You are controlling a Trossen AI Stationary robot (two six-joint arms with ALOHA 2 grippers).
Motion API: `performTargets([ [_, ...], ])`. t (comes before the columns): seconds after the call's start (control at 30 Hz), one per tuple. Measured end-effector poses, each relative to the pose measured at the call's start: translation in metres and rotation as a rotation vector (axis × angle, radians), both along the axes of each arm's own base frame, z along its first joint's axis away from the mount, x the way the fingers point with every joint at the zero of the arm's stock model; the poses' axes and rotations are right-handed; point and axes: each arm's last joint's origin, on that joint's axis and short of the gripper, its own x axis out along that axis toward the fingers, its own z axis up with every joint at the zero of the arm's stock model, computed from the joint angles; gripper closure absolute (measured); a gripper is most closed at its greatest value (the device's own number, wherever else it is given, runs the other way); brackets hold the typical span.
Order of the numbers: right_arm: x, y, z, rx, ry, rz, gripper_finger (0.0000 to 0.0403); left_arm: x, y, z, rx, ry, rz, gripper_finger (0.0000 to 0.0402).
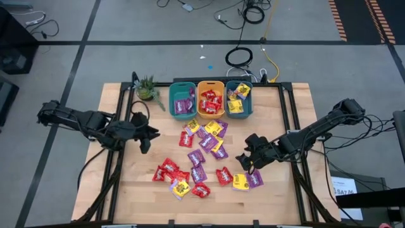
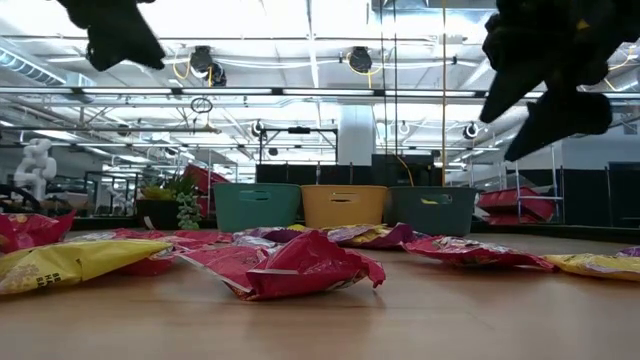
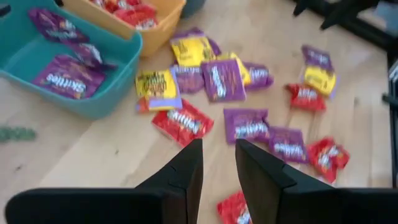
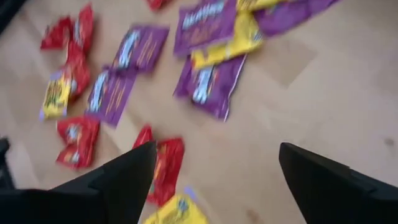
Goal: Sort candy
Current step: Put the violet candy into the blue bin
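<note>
Red, purple and yellow candy packets (image 1: 201, 155) lie flat and scattered on the wooden table, and more lie sorted in three bins at the far edge: purple in the teal bin (image 1: 182, 100), red in the orange bin (image 1: 211, 98), yellow in the blue-green bin (image 1: 239, 98). My left gripper (image 1: 149, 134) hovers left of the pile, its fingers (image 3: 189, 163) narrowly open over bare wood. My right gripper (image 1: 243, 161) hovers at the pile's right side, wide open (image 4: 217, 152) above bare wood. Both are above the table (image 2: 545, 70).
A small potted plant (image 1: 147, 88) stands left of the bins at the far edge. Black frame rails (image 1: 120, 126) run along the table's left and right sides. Bare wood (image 1: 278, 120) shows right of the pile and along the near edge.
</note>
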Motion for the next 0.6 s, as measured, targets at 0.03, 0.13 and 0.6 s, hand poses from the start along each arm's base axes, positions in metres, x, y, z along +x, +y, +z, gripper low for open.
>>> performTargets([
  [0.03,0.000,0.001,0.000,0.019,0.011,0.011,0.0068,-0.001,0.000,-0.001,-0.002,0.011,-0.003,0.0297],
  [0.13,-0.003,0.000,-0.002,0.115,0.073,0.011,0.0067,0.000,-0.001,0.000,-0.041,-0.002,-0.008,0.0297],
  [0.6,-0.029,0.025,-0.021,0.424,0.362,-0.328,0.0067,0.004,-0.004,-0.051,0.060,-0.134,-0.171,0.0297],
])
